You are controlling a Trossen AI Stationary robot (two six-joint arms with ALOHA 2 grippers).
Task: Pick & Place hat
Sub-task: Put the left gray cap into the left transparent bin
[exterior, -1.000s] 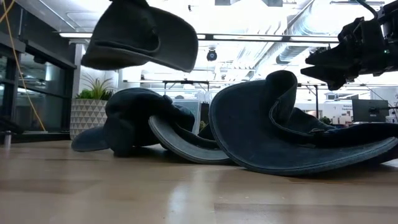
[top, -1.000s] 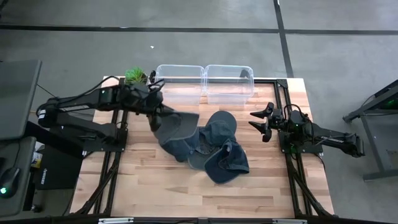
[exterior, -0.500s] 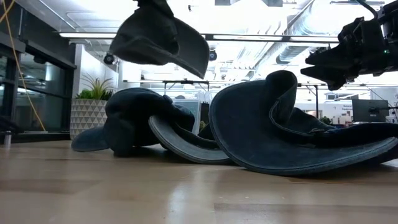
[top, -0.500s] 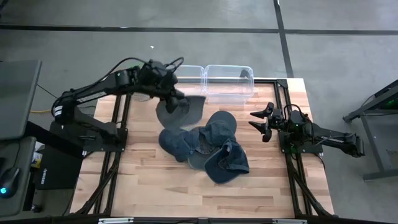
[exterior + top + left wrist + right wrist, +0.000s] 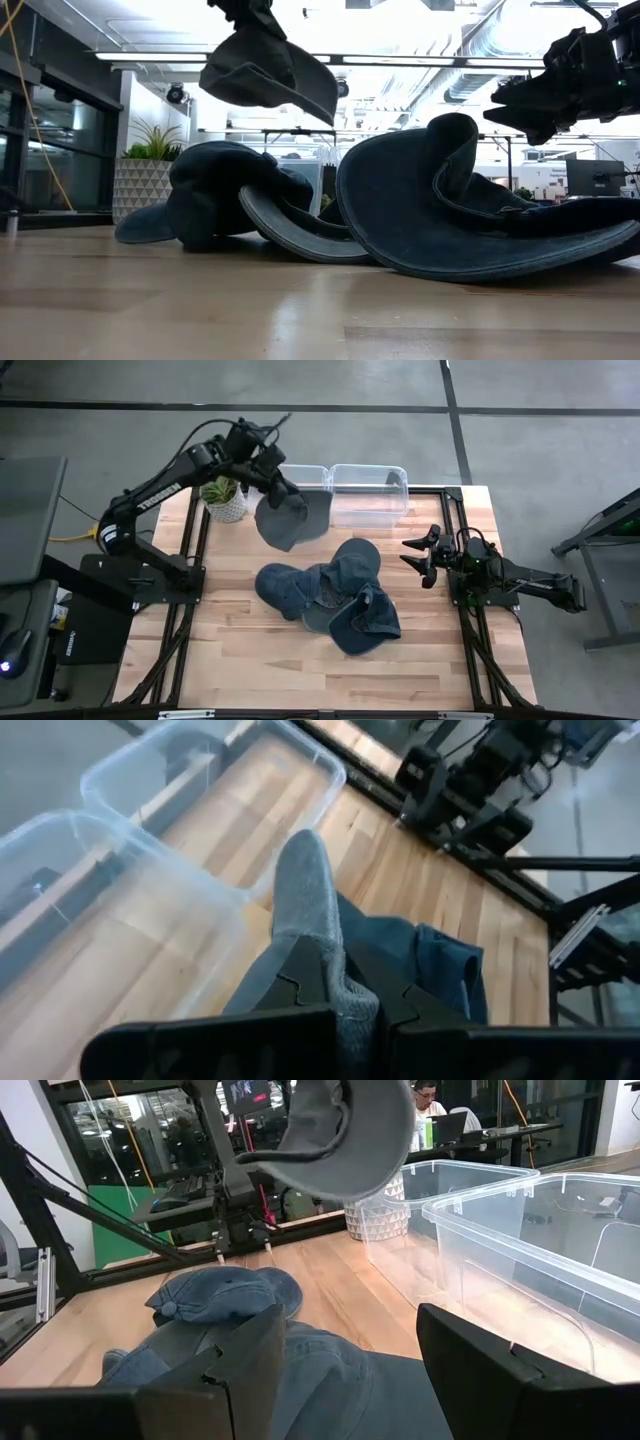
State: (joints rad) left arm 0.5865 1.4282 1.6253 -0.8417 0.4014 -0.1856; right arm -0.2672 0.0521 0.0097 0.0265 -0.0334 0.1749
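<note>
Since the earlier frame the left gripper (image 5: pixel 272 488), clamped on a hat (image 5: pixel 290 518), had swung toward the bins (image 5: pixel 330 491); releasing squarely above one seemed wise, while the right gripper (image 5: pixel 417 557) waited spread.

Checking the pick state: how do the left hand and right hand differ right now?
The left hand is shut on a dark cap, lifted clear of the table by the clear bins; the right hand is open and holds nothing. The left is raised over the table's far side; the right waits at the right edge beside the hat pile. Both are dark two-finger hands.
</note>
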